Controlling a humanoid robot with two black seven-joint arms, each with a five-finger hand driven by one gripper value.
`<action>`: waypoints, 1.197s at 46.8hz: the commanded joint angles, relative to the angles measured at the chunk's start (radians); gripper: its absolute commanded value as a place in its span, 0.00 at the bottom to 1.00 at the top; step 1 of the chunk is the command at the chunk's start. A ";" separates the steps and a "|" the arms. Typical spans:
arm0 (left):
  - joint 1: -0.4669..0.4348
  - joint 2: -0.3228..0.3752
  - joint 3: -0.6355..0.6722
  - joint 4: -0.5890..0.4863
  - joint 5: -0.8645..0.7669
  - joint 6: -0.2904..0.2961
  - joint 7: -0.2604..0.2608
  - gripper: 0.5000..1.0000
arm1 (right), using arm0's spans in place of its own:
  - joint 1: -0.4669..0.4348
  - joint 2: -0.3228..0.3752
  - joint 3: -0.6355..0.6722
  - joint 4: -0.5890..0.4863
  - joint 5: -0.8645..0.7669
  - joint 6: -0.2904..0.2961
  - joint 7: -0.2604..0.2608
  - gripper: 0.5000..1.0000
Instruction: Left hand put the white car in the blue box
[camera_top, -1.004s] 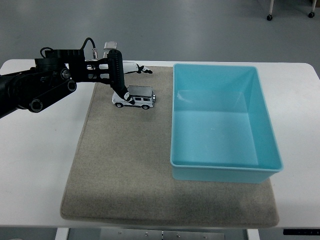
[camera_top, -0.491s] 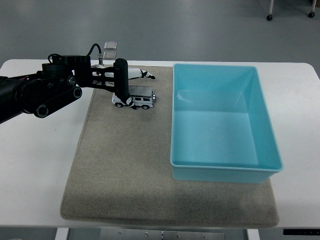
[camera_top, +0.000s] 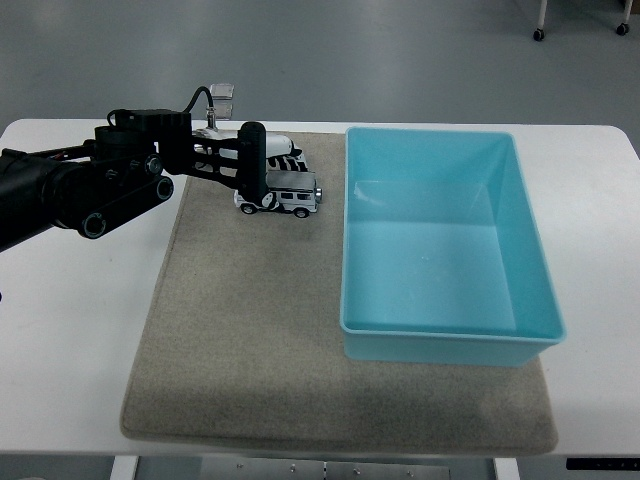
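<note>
Car (camera_top: 283, 196) first: your white toy sits on the beige mat (camera_top: 250, 330), near its far edge, with its long axis running left to right, tail toward the blue box (camera_top: 445, 330). The box stands just to the car's right, open side up and apart from it, with only a short strip of mat between the car's rear and the box's near wall.

Your left hand (camera_top: 252, 165) reaches in from the left edge and is right at the car. One black finger hangs down across the front, left end of the body, and lighter fingertips show behind the roof, on the far side. That reads as a clasp around the front half, with fingers curled front and back, but you cannot tell from this height whether the grip is firm or only touching. You also cannot tell whether the wheels are on the mat or just clear of it.

No right arm shows anywhere.

The hand is on the side of the car away from the box, so the carry should run straight rightward, lifted enough to clear the box's wall.
</note>
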 joint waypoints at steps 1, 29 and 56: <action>0.000 -0.002 0.000 0.000 0.003 0.000 0.000 0.23 | 0.001 0.000 0.000 0.000 0.000 0.000 0.000 0.87; -0.008 0.008 -0.017 0.000 -0.013 -0.002 0.002 0.00 | -0.001 0.000 0.000 0.000 0.000 0.000 0.000 0.87; -0.094 0.029 -0.118 -0.001 -0.020 -0.011 -0.001 0.00 | -0.001 0.000 0.000 0.000 0.000 0.000 0.000 0.87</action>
